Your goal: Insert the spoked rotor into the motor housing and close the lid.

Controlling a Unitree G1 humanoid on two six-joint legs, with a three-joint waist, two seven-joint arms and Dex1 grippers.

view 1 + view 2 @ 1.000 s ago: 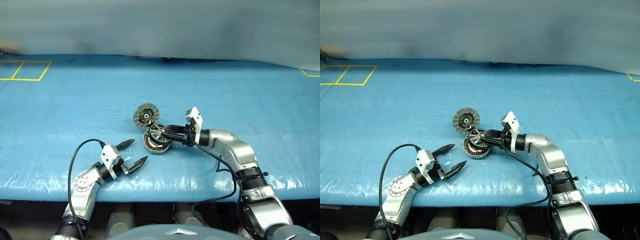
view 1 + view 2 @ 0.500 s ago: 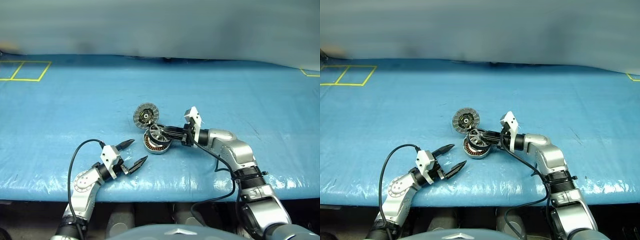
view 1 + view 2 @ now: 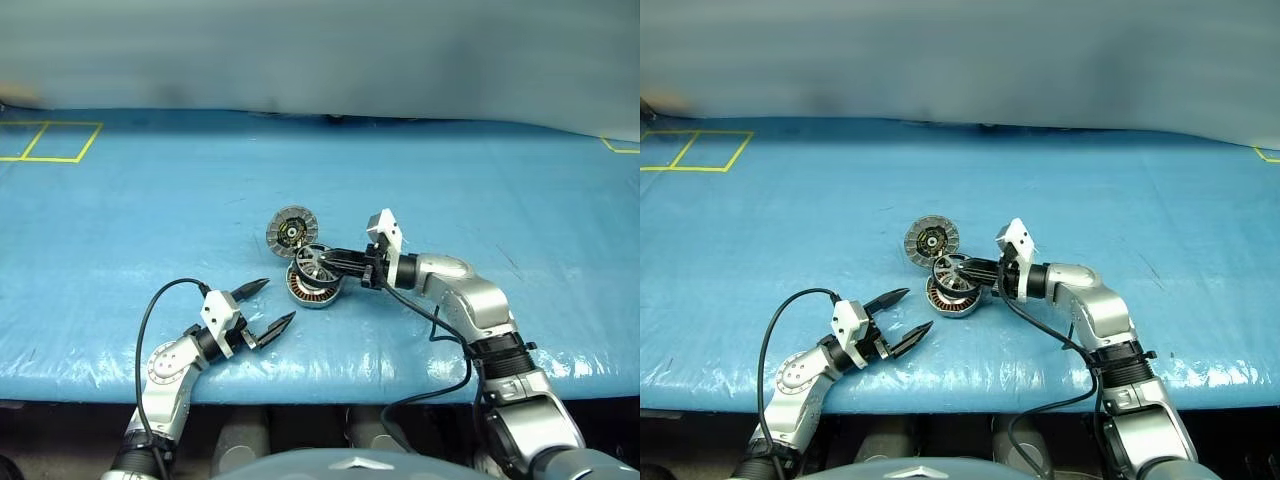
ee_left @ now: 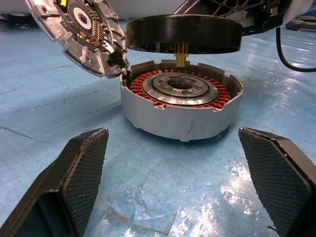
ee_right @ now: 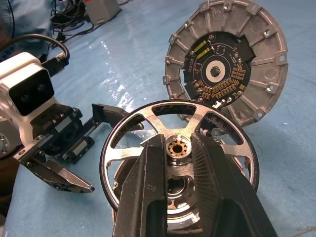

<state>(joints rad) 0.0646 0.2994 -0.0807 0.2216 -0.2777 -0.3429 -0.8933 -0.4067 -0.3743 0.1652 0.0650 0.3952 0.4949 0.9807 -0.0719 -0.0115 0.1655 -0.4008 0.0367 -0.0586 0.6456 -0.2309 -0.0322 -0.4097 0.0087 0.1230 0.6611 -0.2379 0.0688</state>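
Observation:
The spoked rotor [image 3: 316,262], a black ring with silver spokes, hangs level just above the motor housing [image 3: 312,291], with its brass shaft [image 4: 180,48] pointing down at the housing's centre. My right gripper [image 5: 177,144] is shut on the rotor's hub from the right. The housing [image 4: 180,111] shows copper windings around a metal centre. The lid [image 3: 292,231] stands tilted open behind it, with its segmented face [image 5: 227,59] showing. My left gripper [image 3: 279,300] is open near the table's front, a short way from the housing and aimed at it, with nothing between its fingers [image 4: 74,182].
The blue table cover ends at a front edge [image 3: 330,385] just behind my left gripper. Yellow tape squares [image 3: 50,140] mark the far left corner. A black cable [image 3: 440,330] loops beside my right forearm.
My right gripper's fingers have closed tighter on the rotor, which has gone from tilted to level over the housing. The left arm has stayed where it was.

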